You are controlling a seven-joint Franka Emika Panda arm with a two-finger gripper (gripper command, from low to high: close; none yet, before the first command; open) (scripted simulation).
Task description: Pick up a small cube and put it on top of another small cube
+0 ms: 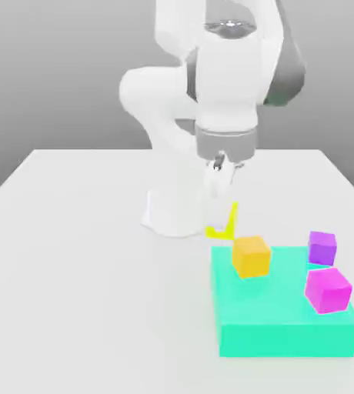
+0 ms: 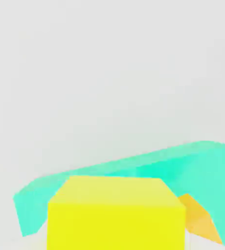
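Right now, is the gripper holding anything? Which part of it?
Yes. The gripper is shut on the lemon-yellow cube, which hangs above the table behind the teal block. Which faces the fingers press cannot be told.

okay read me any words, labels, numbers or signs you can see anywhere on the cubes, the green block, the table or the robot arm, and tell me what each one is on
None to read: the lemon-yellow cube, amber cube, two purple cubes, turquoise block, white table and white robot arm are all plain.
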